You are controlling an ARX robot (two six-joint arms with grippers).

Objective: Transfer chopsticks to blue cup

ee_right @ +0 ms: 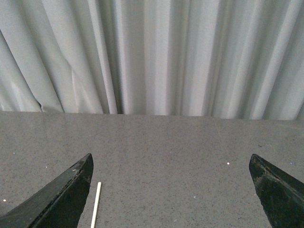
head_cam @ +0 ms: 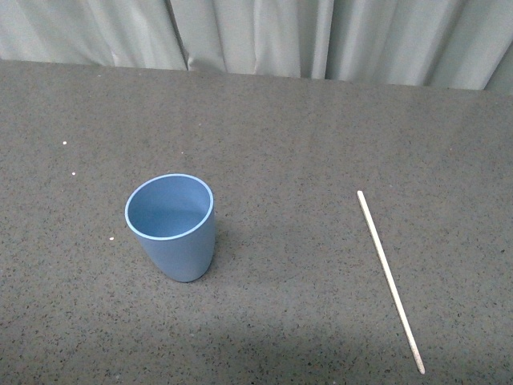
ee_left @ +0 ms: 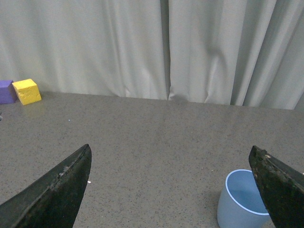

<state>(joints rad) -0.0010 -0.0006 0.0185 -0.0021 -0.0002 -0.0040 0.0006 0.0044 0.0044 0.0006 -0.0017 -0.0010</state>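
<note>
The blue cup (head_cam: 171, 226) stands upright and empty on the dark speckled table, left of centre in the front view. The chopsticks (head_cam: 389, 278), one thin pale stick, lie flat on the table to the cup's right, running from mid-table toward the near edge. Neither arm shows in the front view. My left gripper (ee_left: 171, 154) is open above the table, with the blue cup (ee_left: 240, 200) beside one finger. My right gripper (ee_right: 171, 164) is open too, with one end of the chopsticks (ee_right: 96, 209) close to one finger.
A yellow block (ee_left: 26, 91) and a purple block (ee_left: 6, 91) sit far off by the pale curtain (head_cam: 256, 36) that closes the table's back edge. A few white specks (head_cam: 65, 143) dot the table.
</note>
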